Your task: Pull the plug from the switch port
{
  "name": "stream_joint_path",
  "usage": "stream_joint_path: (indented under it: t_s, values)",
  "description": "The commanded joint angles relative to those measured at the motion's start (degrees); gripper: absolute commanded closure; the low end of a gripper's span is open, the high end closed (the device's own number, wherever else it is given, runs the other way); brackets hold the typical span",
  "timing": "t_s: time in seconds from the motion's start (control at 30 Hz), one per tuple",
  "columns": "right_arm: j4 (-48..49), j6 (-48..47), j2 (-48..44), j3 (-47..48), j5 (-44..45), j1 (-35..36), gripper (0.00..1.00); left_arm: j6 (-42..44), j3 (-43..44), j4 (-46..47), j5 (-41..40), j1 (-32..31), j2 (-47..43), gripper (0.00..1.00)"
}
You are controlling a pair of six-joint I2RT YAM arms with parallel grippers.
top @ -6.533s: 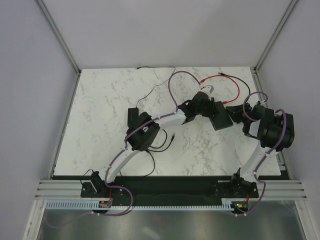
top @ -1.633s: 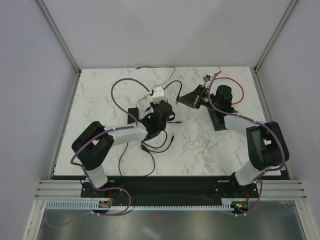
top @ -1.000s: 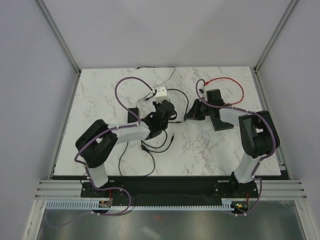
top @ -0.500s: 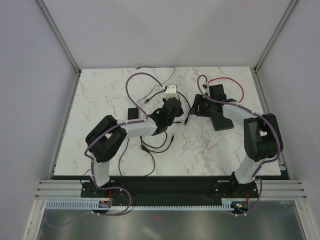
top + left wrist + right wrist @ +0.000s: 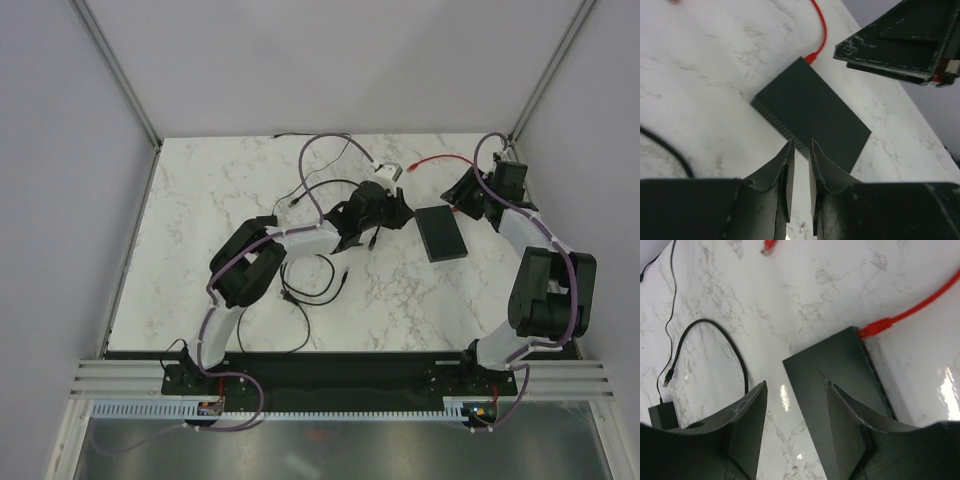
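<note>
Red plug (image 5: 879, 328) seated in switch port (image 5: 860, 332); black box (image 5: 840, 375) unheld. Right tool (image 5: 797, 386) wide open, empty; left tool (image 5: 801, 143) open only slit, empty. Risk: pull drags box across counter (image 5: 830, 285).

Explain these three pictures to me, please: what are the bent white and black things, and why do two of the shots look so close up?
The bent things are two robot arms, the left arm and the right arm, bolted at the table's near edge. The wide picture comes from a fixed camera overhead. The two close ones come from small cameras on the wrists, so each shows its own two-finger gripper at the bottom. On the marble table lie a flat black box, a red cable with its plug in the box's edge, and loose black cables. The left gripper is only slightly open and the right gripper is wide open. Both hold nothing.
</note>
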Motion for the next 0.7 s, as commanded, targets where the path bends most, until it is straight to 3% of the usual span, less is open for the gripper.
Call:
stream_joint_path:
  t_s: [0.0,0.1,0.3,0.4,0.67]
  values:
    - [7.4,5.8,-2.1,-4.9,0.4,-4.3,0.41,1.1,7.8,0.3,16.1,-0.1,4.3,0.75]
    - [16.7,10.4,-0.9,-9.2,-2.5,-8.4,0.41,-1.9,12.1,0.3,21.9,-0.3,8.0,0.74]
    - [33.1,22.8,2.7,-19.0,-6.9,-13.7,0.40,-5.9,22.9,-4.3,25.8,-0.3,16.8,0.73]
    - [43.3,27.4,4.7,-22.8,-7.1,-14.6,0.40,-7.4,26.7,-6.3,25.4,-0.3,20.3,0.73]
    - [54.8,33.2,13.8,-24.8,-9.2,-14.6,0.41,-7.5,33.3,-13.0,23.5,-0.8,24.6,0.73]
